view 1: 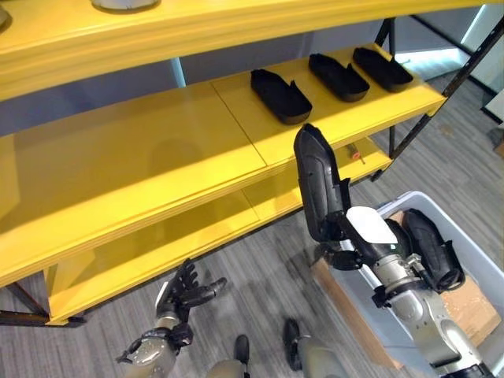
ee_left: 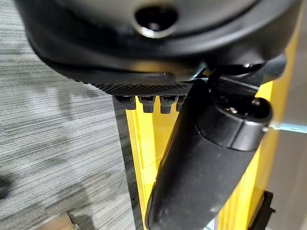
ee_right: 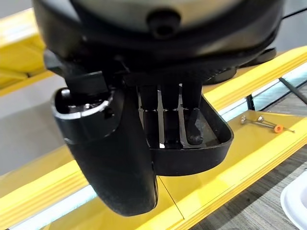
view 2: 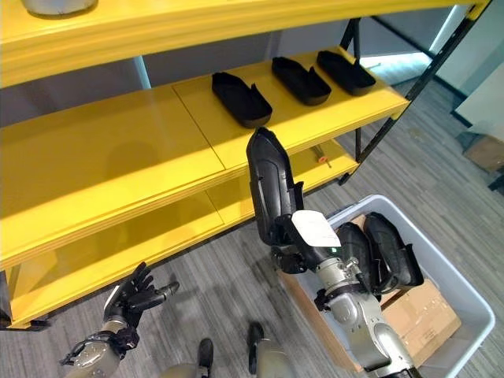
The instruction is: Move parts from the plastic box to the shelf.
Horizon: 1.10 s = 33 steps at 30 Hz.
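One black elongated part (view 1: 319, 181) standing upright, clamped in right robot hand (view 1: 358, 236) above plastic box (view 1: 480, 272), near yellow shelf (view 1: 157, 169); left robot hand (view 1: 185, 293) hanging low, fingers relaxed apart.

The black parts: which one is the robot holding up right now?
The black part standing upright in the right hand, in front of the yellow shelf. The others lie flat on the shelf or in the plastic box.

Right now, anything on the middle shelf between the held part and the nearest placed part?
No. In the left eye view, bare yellow shelf separates the part in the right hand from the nearest placed part.
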Tool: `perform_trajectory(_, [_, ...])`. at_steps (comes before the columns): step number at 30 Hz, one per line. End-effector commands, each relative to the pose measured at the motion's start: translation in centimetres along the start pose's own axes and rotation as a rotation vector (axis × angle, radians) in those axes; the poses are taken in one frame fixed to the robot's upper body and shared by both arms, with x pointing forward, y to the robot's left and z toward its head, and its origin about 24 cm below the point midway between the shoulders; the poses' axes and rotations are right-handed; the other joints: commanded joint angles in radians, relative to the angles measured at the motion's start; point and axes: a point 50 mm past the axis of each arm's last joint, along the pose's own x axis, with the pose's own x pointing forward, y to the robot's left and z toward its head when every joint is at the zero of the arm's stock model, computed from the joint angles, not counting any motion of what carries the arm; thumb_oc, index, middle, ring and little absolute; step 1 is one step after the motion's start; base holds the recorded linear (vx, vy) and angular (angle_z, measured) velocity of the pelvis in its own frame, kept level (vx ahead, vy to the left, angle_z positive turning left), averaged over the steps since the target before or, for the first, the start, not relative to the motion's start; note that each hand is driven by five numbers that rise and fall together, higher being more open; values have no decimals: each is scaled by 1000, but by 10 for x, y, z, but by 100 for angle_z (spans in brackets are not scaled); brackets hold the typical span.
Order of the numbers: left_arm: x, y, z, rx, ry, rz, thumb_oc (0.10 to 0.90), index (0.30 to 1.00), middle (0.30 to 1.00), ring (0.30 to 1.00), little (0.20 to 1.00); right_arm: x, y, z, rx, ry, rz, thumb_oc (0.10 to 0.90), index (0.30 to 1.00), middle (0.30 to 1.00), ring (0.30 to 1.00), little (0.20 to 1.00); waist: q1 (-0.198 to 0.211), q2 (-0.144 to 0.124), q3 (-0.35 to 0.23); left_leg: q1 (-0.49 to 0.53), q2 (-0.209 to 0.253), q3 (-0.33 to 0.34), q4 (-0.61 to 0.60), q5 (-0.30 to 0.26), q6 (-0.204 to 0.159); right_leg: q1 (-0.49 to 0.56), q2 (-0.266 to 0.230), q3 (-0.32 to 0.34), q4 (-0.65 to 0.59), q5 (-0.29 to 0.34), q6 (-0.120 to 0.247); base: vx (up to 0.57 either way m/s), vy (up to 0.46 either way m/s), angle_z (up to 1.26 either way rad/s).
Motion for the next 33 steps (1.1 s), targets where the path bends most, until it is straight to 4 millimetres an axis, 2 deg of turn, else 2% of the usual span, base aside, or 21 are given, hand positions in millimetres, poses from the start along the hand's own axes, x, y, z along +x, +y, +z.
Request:
perform_trajectory(1, [-2, -12, 34, 14, -188, -88, 900, 1000, 1000, 1000, 1000, 15, -67, 18, -68, -151, -294, 400, 300, 300, 300, 300, -13, -25, -63, 58, -2, -32, -43, -14, -21, 94, 7, 78, 29, 59, 8, 80, -81, 92])
perform_trajectory(7, [-9, -14, 20, -27, -144, -83, 900, 1000, 1000, 1000, 1000, 4, -68, 11, -45, -123, -291, 400, 300, 300, 300, 300, 0, -4, -97, 81, 36, -44, -43, -21, -38, 181, 7, -1, -30, 39, -17, 185, -151, 39])
perform_trajectory(12, [-10, -16, 18, -25, -136, -90, 900, 1000, 1000, 1000, 1000, -2, -75, 6, -57, -104, -322, 400, 300, 300, 300, 300, -5, 1, -106, 89, 54, -61, -43, -20, -55, 213, 4, -30, -36, 20, -31, 83, -77, 26])
perform_trajectory(21, [-7, -19, 20, -53, -144, -75, 900, 1000, 1000, 1000, 1000, -3, -85, 15, -54, -157, -367, 400, 300, 300, 300, 300, -3, -1, -111, 105, 81, -85, -43, -18, -75, 246, 15, -55, -25, -23, -57, 41, -58, 18])
perform_trajectory(22, [-6, -20, 21, -53, -146, -78, 900, 1000, 1000, 1000, 1000, -2, -86, 16, -56, -166, -371, 400, 300, 300, 300, 300, -2, -5, -105, 96, 82, -82, -14, -22, -80, 249, 13, -58, -23, -29, -63, -12, -86, 18])
perform_trajectory(24, [-4, -24, 23, -63, -153, -96, 900, 1000, 1000, 1000, 1000, 1, -93, 22, -67, -205, -387, 400, 300, 300, 300, 300, 5, -15, -82, 27, 62, -78, 129, -25, -101, 264, 2, -69, -22, -35, -74, -88, -56, 18])
perform_trajectory(25, [-2, -28, 26, -66, -165, -115, 900, 1000, 1000, 1000, 1000, 4, -97, 26, -74, -235, -399, 400, 300, 300, 300, 300, 12, -22, -45, -53, 26, -78, 276, -9, -124, 274, -11, -83, -22, -32, -82, -119, -25, 34])
perform_trajectory(26, [-2, -29, 26, -66, -166, -115, 900, 1000, 1000, 1000, 1000, 4, -97, 26, -74, -236, -400, 400, 300, 300, 300, 300, 10, -21, -45, -61, 26, -80, 288, -14, -124, 273, -11, -85, -22, -32, -82, -133, -14, 43])
perform_trajectory(27, [-2, -29, 26, -61, -163, -120, 900, 1000, 1000, 1000, 1000, 5, -99, 26, -86, -238, -405, 400, 300, 300, 300, 300, 12, -25, -34, -97, 31, -62, 330, 5, -130, 275, -17, -94, -23, -31, -85, -46, 19, 48])
perform_trajectory(28, [-1, -29, 27, -56, -164, -124, 900, 1000, 1000, 1000, 1000, 5, -101, 24, -98, -225, -413, 400, 300, 300, 300, 300, 6, -32, -31, -123, 88, -23, 285, 23, -123, 279, -32, -107, -30, -29, -77, -1, 17, 36])
perform_trajectory(29, [-2, -28, 27, -55, -160, -129, 900, 1000, 1000, 1000, 1000, 5, -101, 20, -99, -206, -411, 400, 300, 300, 300, 300, 6, -38, -35, -117, 103, -13, 250, 14, -118, 289, -39, -110, -39, -30, -73, 66, 53, 29])
perform_trajectory(30, [-1, -29, 29, -45, -166, -132, 900, 1000, 1000, 1000, 1000, 4, -101, 17, -96, -187, -428, 400, 300, 300, 300, 300, 1, -43, -37, -122, 177, 25, 169, 48, -126, 302, -54, -125, -47, -33, -61, 93, 54, 47])
perform_trajectory(31, [-1, -28, 30, -41, -167, -132, 900, 1000, 1000, 1000, 1000, 3, -101, 13, -98, -162, -428, 400, 300, 300, 300, 300, -2, -46, -45, -120, 194, 32, 118, 77, -129, 304, -60, -131, -53, -31, -57, 102, 137, 68])
perform_trajectory(32, [0, -27, 32, -32, -173, -128, 900, 1000, 1000, 1000, 1000, 2, -102, 12, -103, -155, -441, 400, 300, 300, 300, 300, -2, -42, -47, -142, 244, 49, 67, 142, -148, 312, -71, -136, -53, -38, -47, 71, 94, 77])
perform_trajectory(33, [0, -27, 32, -31, -172, -127, 900, 1000, 1000, 1000, 1000, 2, -101, 12, -103, -154, -441, 400, 300, 300, 300, 300, -4, -40, -50, -136, 246, 48, 48, 154, -152, 310, -68, -138, -53, -39, -48, 174, 237, 71])
